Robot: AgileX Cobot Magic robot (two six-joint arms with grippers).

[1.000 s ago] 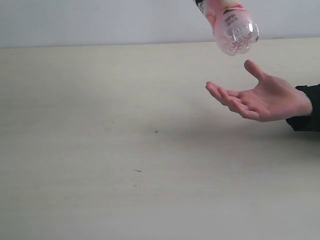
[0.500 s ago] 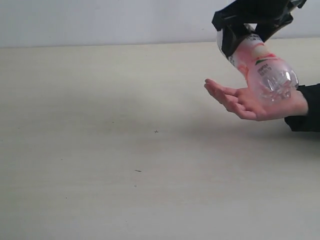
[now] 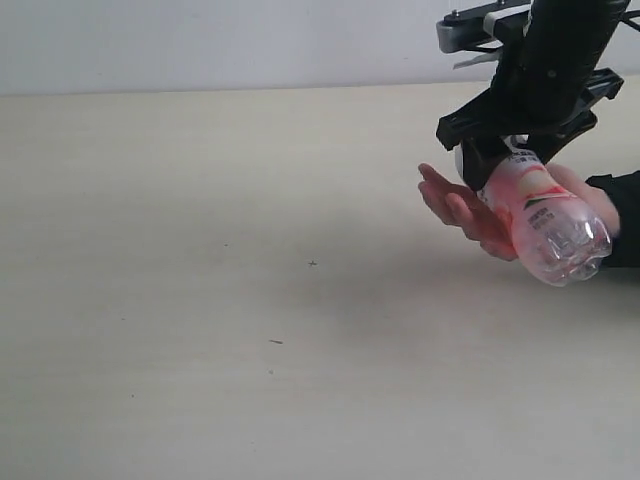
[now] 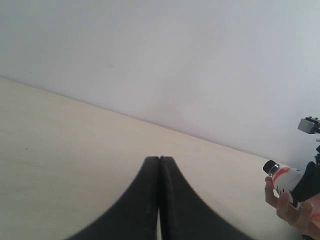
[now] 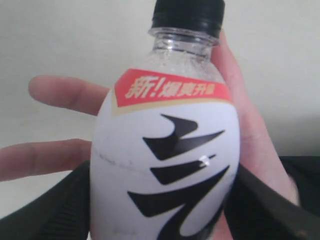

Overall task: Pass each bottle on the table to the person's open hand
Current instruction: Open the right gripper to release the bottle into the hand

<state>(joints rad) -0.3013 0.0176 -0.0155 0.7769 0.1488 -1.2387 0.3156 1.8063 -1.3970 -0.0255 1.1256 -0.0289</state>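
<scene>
The worktop (image 3: 150, 300) in front of me is a wide, flat, pale beige surface with a matte finish. It fills most of the exterior view, and its far edge meets a pale wall (image 3: 200, 40) across the upper part of the frame. A tiny dark speck (image 3: 312, 263) lies near the centre. A short dark sliver (image 3: 275, 341) lies lower down, slightly left of it. A soft shadow (image 3: 420, 290) crosses the surface right of centre.

Lowers the pink-tinted bottle (image 3: 545, 225) from well above the hand (image 3: 462, 208) down onto the palm. Brings the right gripper (image 3: 497, 165), a second ago nearly out of sight at the top, fully into view over the hand. Carries the bottle's base nearer and to the right, past the palm's edge. Hides the thumb behind the bottle.
</scene>
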